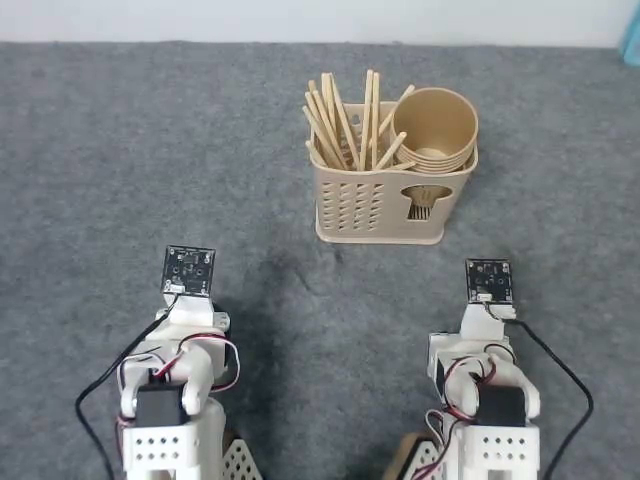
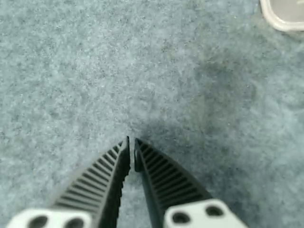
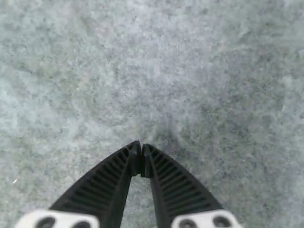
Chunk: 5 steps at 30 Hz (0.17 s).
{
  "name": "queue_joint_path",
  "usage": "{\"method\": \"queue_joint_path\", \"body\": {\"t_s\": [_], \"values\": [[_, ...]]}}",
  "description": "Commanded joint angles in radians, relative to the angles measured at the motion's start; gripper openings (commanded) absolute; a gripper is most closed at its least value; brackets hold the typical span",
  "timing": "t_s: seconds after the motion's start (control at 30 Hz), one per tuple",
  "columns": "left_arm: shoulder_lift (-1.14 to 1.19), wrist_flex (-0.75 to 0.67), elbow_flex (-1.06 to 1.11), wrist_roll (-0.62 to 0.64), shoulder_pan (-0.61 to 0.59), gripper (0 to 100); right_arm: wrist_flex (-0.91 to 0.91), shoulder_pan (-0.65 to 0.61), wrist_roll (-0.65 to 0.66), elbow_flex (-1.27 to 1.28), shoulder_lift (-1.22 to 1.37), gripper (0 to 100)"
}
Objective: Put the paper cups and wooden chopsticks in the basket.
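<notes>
The left gripper [image 2: 131, 140] has its black ribbed jaws drawn together, with only a sliver between the tips and nothing held. It hangs just over the grey felt-like mat [image 1: 120, 150], well short of the beige plastic basket with slotted walls [image 1: 370, 205]. A pale corner of that basket [image 2: 285, 16] shows at the edge of the left wrist view. The right gripper [image 3: 141, 145] is closed too, its tips meeting on nothing, above bare mat [image 3: 213, 71]. It is also well back from the basket.

In the high view the left arm [image 1: 180, 380] and the right arm [image 1: 485, 390] sit folded side by side, both off the basket's front wall, the one with the keyhole-shaped cut-out. Inside the basket, a stack of tan paper cups [image 1: 435, 125] stands upright, mouth up, at the end nearer the right arm. A bundle of pale wooden chopsticks [image 1: 345, 125] stands leaning and fanned out in the other end, tips poking above the rim. Some of them lean against the cups.
</notes>
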Motion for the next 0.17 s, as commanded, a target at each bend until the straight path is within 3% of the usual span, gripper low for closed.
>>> {"method": "queue_joint_path", "body": {"t_s": [0.0, 0.13], "values": [[-0.014, 0.003, -0.005, -0.006, 0.003, 1, -0.018, 0.01, 0.018, 0.012, -0.012, 0.8], [-0.014, 0.003, -0.005, -0.006, 0.003, 1, -0.018, 0.01, 0.018, 0.012, -0.012, 0.8]]}}
